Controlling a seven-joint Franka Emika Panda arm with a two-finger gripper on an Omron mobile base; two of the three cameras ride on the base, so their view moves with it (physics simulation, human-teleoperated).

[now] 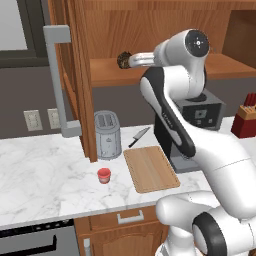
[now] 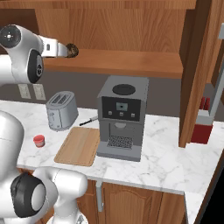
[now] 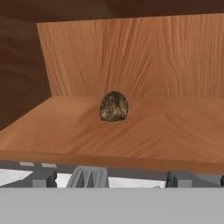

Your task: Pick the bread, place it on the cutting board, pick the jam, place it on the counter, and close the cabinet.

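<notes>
The bread (image 3: 114,106), a dark speckled lump, sits on the open cabinet's shelf (image 3: 166,131), also seen as bread (image 1: 122,59) and bread (image 2: 72,50). My gripper (image 1: 129,60) is level with the shelf and points at the bread from just in front, with its grey fingertips (image 3: 43,177) spread wide and nothing between them. Down on the marble counter (image 1: 45,175), left of the cutting board (image 1: 151,168), stands the red jam jar (image 1: 104,175). The cabinet door (image 1: 75,75) stands open.
A toaster (image 1: 107,134) and a knife (image 1: 138,137) lie behind the board. A coffee machine (image 2: 121,117) stands to the board's right, a red knife block (image 1: 245,120) beyond it. The other cabinet door (image 2: 197,74) juts out at the right.
</notes>
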